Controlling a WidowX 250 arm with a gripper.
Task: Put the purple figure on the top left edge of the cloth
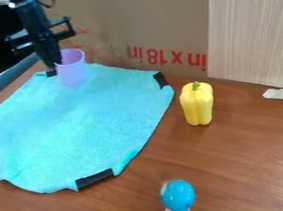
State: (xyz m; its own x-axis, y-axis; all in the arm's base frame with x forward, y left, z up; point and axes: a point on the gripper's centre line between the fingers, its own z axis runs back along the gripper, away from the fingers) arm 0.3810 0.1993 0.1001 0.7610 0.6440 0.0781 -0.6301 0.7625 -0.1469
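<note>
By cardboard (130, 13) with red print (167, 59), the gripper (57, 69) hangs at the purple cup (74, 71); I cannot tell the jaws' spread.

we had open room over the middle of the cloth (74, 128), a purple cup (73, 73) was in our gripper by its far edge, a cardboard wall (151, 20) barred us behind, worktop (248, 161) lay free between yellow pepper (197, 104) and blue figure (177, 196)

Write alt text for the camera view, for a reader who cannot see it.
A black gripper holds a purple cup at the far edge of a blue cloth on a wooden table. In view, a yellow pepper stands right of the cloth; a blue figure is nearer the camera.
</note>
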